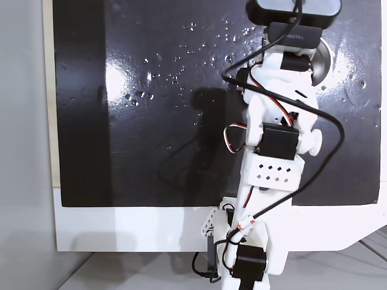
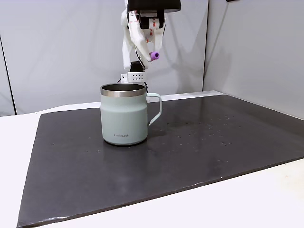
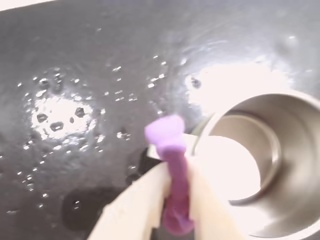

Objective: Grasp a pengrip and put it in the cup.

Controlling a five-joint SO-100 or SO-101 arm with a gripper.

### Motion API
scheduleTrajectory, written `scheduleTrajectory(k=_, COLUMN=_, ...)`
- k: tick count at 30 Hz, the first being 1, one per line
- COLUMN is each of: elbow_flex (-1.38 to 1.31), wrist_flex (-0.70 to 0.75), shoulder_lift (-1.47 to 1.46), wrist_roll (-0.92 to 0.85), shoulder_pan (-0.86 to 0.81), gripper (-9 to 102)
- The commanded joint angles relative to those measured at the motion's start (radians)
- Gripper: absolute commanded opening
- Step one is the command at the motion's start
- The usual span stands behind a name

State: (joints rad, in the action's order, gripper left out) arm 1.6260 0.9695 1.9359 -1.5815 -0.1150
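Observation:
My gripper [image 3: 172, 172] is shut on the purple pengrip [image 3: 174, 165], which stands squeezed between the two pale fingers [image 3: 135, 205] in the wrist view. In a fixed view the pengrip [image 2: 154, 55] pokes out of the gripper [image 2: 151, 53], high above the mat and a little right of the cup's mouth. The mint-green cup [image 2: 123, 114] stands upright on the black mat with its handle [image 2: 156, 107] to the right. In the wrist view its steel inside [image 3: 250, 165] lies open just right of the fingers. In a fixed view from above, the arm [image 1: 275, 139] hides most of the cup [image 1: 321, 60].
A black mat [image 2: 213, 142] covers the white table [image 2: 266, 199] and carries scattered shiny specks [image 3: 55, 115]. Grey walls stand behind the arm. The mat's left half [image 1: 121, 121] lies open in the fixed view from above.

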Motion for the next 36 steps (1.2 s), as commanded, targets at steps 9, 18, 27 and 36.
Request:
scheduleTrajectory(k=9, elbow_flex=0.074, wrist_flex=-0.032, shoulder_lift=0.086, wrist_roll=-0.086, shoulder_pan=-0.147, gripper=0)
scheduleTrajectory(k=18, elbow_flex=0.13, wrist_flex=-0.107, shoulder_lift=0.075, wrist_roll=-0.057, shoulder_pan=-0.158, gripper=2)
scheduleTrajectory(k=27, elbow_flex=0.13, wrist_flex=-0.103, shoulder_lift=0.091, wrist_roll=-0.035, shoulder_pan=-0.158, gripper=34)
scheduleTrajectory(k=36, elbow_flex=0.129, wrist_flex=-0.098, shoulder_lift=0.107, wrist_roll=-0.032, shoulder_pan=-0.158, gripper=35)
